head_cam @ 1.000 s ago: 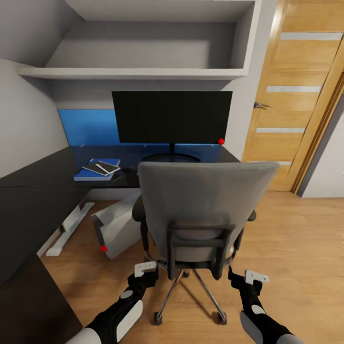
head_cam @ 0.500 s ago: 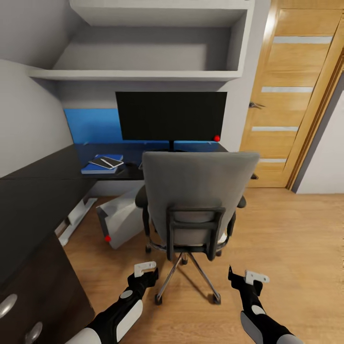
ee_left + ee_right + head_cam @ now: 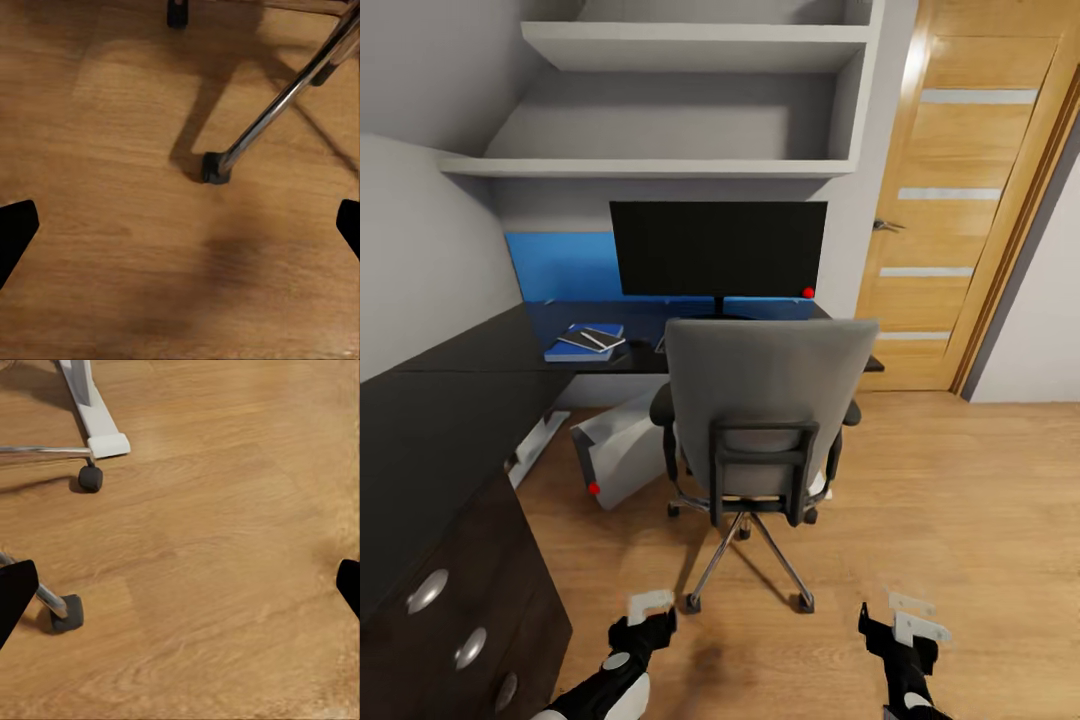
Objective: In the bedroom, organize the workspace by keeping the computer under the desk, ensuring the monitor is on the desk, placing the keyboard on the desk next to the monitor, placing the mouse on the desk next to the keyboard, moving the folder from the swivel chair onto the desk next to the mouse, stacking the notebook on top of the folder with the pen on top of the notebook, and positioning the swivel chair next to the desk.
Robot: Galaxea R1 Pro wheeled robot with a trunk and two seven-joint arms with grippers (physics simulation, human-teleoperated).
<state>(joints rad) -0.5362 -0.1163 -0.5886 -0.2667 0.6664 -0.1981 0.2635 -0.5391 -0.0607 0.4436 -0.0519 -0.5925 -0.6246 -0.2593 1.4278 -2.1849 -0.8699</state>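
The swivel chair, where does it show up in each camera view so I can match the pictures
Head view: the swivel chair stands at centre, back toward the camera, in front of the desk.
Left wrist view: one chrome leg ending in a castor, at centre.
Right wrist view: castors at the picture's left edge.
Shared landmark: the light wooden floor under the chrome base.
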